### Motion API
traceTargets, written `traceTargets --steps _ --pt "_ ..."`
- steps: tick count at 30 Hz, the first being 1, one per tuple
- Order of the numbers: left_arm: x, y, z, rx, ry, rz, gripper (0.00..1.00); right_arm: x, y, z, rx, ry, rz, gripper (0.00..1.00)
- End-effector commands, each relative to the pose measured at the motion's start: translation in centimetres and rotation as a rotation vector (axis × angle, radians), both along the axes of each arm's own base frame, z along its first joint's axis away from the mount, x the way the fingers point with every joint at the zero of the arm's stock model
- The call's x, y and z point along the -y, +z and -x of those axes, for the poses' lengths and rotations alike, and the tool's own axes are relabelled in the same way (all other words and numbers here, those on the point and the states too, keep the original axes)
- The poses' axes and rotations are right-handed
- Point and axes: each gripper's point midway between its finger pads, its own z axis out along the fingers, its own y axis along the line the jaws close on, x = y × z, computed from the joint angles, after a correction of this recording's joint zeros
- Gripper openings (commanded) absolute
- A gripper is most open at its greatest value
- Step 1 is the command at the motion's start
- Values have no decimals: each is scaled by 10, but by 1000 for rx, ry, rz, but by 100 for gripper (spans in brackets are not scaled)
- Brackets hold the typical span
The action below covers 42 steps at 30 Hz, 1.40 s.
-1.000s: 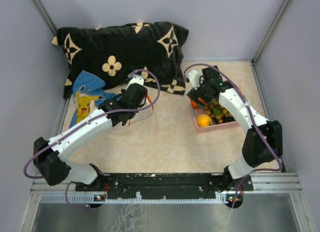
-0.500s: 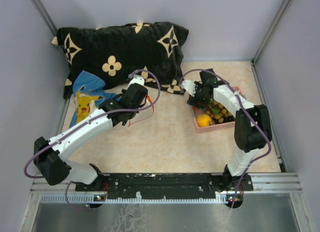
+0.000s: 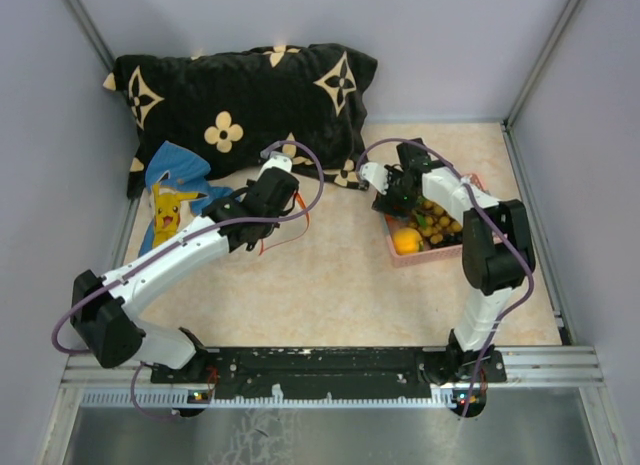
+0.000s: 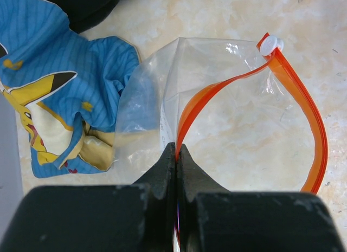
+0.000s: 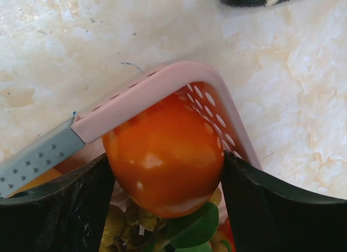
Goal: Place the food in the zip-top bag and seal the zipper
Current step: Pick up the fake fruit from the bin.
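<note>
Pillow: black with cream flower prints (image 3: 240, 90); we see it along the back wall, left of centre
Cloth: blue cartoon-print cloth (image 4: 59, 84), crumpled on the table (image 4: 179, 13) at the left; the clear bag's left edge lies over its right side
Left gripper: (image 4: 177, 152) jaws fully closed; we note the fingertips pinching one end of the orange-red strip
Zip-top bag: (image 4: 227, 122) clear and crinkled, held up above the table by the left gripper, just right of the cloth, with its mouth gaping toward the left wrist camera
Zipper: (image 4: 303, 111) unsealed; its two sides stand parted in a wide loop and meet at the far corner by a white slider (image 4: 269, 44)
Right gripper: (image 5: 165, 181) jaws spread wide, one finger against each flank of a red-orange fruit (image 5: 162, 149); whether it is firmly gripped, we cannot tell
Red-orange fruit: sits in the corner of the basket, against the inner wall, with a green leaf (image 5: 195, 227) just below it
Basket: pink, perforated wall (image 5: 157, 86) with a grey handle (image 5: 38, 157); from above we place it on the right of the table, well apart from the bag
Other food: in the basket we see an orange citrus (image 3: 406, 242) at the near left corner and brownish balls (image 3: 437, 223) heaped behind it
</note>
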Motion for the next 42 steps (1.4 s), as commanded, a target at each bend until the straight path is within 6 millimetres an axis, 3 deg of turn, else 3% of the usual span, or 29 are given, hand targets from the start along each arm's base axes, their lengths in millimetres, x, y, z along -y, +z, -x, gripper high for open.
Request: traceTargets --steps 1,6,10,16,19,27,31,42 --pt "2 8 -1 7 4 18 0 -11 1 -9 0 29 -38 73" --pt "2 5 0 -3 4 20 0 -13 2 -7 -22 23 -36 63" --pt "1 4 0 -4 5 17 0 -13 12 -6 -23 3 -48 37" --pt "2 4 -1 -2 2 16 0 -17 40 -2 22 -22 -97 34" --pt "2 4 0 -2 2 18 0 -18 49 3 44 -36 -124 37" --pt "-1 3 1 3 2 17 0 -25 58 18 25 -40 -162 64" --pt "-1 4 2 10 -3 24 0 -29 64 14 31 -23 -169 67" --pt "-1 4 3 6 -9 24 0 -41 42 7 2 18 -85 70"
